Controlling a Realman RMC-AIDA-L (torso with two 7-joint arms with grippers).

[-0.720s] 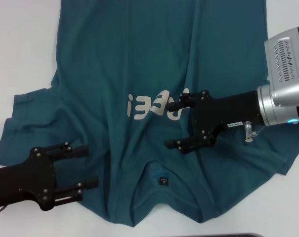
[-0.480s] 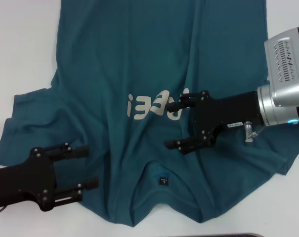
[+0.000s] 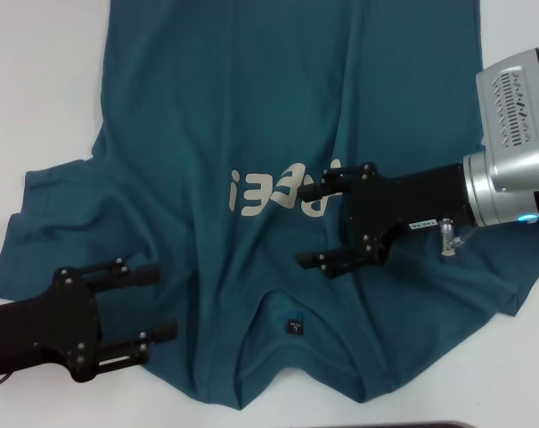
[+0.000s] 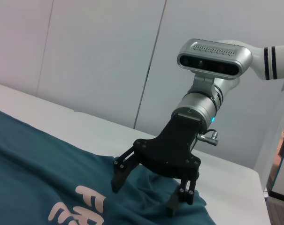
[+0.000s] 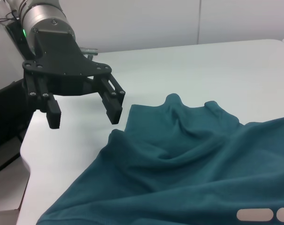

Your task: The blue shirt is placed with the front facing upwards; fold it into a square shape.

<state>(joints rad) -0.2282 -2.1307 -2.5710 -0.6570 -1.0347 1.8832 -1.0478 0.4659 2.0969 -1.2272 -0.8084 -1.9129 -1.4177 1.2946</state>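
the blue shirt (image 3: 251, 152) lies rumpled, lettering up, on the white surface (image 3: 37, 98). the right hand (image 3: 327, 218), fingers spread, hovers over the chest print; the left hand (image 3: 153, 303), also spread, sits beside the collar.

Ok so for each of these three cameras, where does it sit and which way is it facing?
Head view: on the robot's head, looking down on the blue shirt; shows left end effector and right end effector.
Left wrist view: on the left arm, facing the right end effector over the shirt's lettering.
Right wrist view: on the right arm, facing the left end effector.
All three share the shirt.
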